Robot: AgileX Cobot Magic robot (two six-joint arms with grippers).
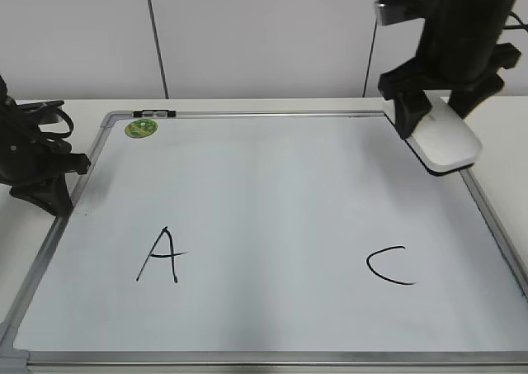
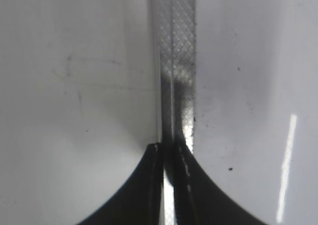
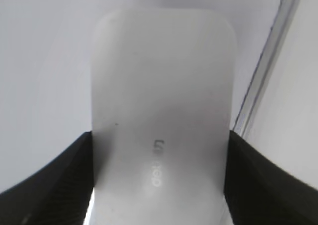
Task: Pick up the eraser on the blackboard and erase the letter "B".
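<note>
The white eraser (image 1: 450, 143) sits between the fingers of my right gripper (image 1: 441, 114) at the whiteboard's (image 1: 272, 184) far right edge. In the right wrist view the eraser (image 3: 164, 96) fills the frame with grey lettering on top, and the gripper (image 3: 160, 134) is shut on its two sides. No letter "B" shows; the board between the black "A" (image 1: 159, 257) and the black "C" (image 1: 389, 267) is blank. My left gripper (image 1: 56, 199) is shut and empty at the board's left frame (image 2: 174, 61), its tips (image 2: 171, 146) over the metal rail.
A round green sticker (image 1: 140, 128) and a small black-and-white clip (image 1: 153, 112) are at the board's far left corner. The board's right frame rail (image 3: 263, 71) runs just beside the eraser. A white table surrounds the board, with a white wall behind.
</note>
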